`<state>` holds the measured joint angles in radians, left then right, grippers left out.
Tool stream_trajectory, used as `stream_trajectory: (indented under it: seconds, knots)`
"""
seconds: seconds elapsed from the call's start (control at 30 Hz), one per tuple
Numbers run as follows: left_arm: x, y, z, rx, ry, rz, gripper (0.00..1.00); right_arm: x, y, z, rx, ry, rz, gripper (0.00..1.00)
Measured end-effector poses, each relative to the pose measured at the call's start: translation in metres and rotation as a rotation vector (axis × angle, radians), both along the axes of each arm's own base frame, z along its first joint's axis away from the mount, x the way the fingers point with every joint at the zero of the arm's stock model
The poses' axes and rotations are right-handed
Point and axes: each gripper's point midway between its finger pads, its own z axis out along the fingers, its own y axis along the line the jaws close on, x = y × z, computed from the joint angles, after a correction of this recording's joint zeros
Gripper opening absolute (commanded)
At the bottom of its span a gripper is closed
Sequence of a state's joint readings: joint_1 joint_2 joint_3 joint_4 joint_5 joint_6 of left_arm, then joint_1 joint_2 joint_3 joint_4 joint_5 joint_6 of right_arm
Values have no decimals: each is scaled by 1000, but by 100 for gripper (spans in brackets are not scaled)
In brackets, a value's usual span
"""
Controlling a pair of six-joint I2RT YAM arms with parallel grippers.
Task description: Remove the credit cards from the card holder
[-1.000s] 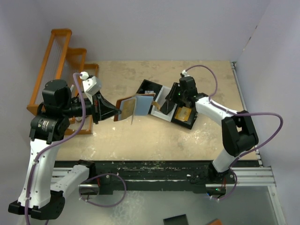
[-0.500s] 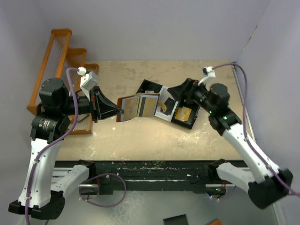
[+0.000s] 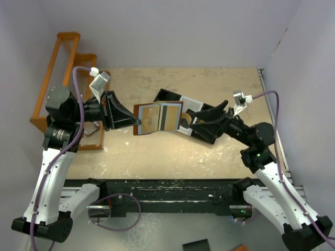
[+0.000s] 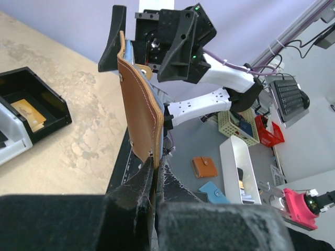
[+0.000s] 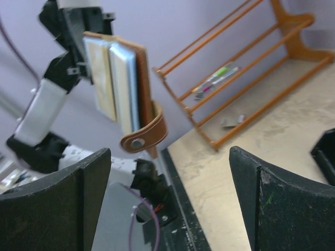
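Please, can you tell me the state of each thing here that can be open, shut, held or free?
left gripper: shut on an edge of the card holder.
right gripper: open, holding nothing, facing the card holder.
card holder: unfolded, held upright in the air.
snap tab: unfastened, hanging free.
gold card: lying in the black compartment of the tray.

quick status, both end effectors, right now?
Left end effector: closed, gripping the card holder by its edge.
Right end effector: open, holding nothing.
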<state>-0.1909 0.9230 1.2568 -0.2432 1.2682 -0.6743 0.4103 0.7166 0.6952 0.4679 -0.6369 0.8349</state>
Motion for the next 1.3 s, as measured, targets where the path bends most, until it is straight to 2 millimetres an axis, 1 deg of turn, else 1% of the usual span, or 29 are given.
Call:
stream_trajectory:
  seconds: [0.1,0.2,0.27,0.4,0.5,0.6,0.67,0.77,0.83,0.9,0.93,1.0,1.07,1.1,1.13,1.2,1.3]
  knots:
    - [-1,0,2,-10,10,-10,0,-13,5,2,47,-13,83,95]
    - [-2,-1,5,-17,13,-15,0,-25,13,13,78,-48,152,94]
    - [-3,-1,7,-22,18,-19,0,-35,23,20,86,-65,204,92]
    - [-3,-1,8,-34,23,-29,0,-53,48,36,96,-91,307,83]
    - [-2,-2,5,-39,47,-42,0,-57,62,41,104,-92,343,76]
    - [0,-3,3,-43,66,-51,0,-50,68,39,114,-80,336,68]
    - [-1,-3,4,-46,74,-57,0,-45,71,38,122,-67,326,60]
    - [-2,-3,4,-51,73,-69,0,-39,75,41,126,-53,317,38]
    - [-3,-3,3,-52,75,-74,0,-37,76,46,133,-50,307,26]
    - [-3,-3,2,-53,79,-76,0,-36,76,51,134,-45,301,11]
    - [-2,-3,1,-52,81,-76,10,-35,76,53,134,-47,297,7]
    - [-1,-3,-2,-49,78,-73,41,-34,75,53,128,-37,282,0]
    - [2,-3,-8,-38,71,-63,64,-31,73,50,115,-17,258,0]
    - [4,-3,-12,-28,75,-57,69,-31,72,49,107,-10,247,0]
    - [6,-3,-17,-18,80,-47,71,-31,70,48,101,-4,235,0]
    - [11,-4,-25,-2,93,-31,72,-32,65,49,91,-1,212,0]
    - [13,-4,-31,0,96,-28,74,-35,60,59,89,-12,195,0]
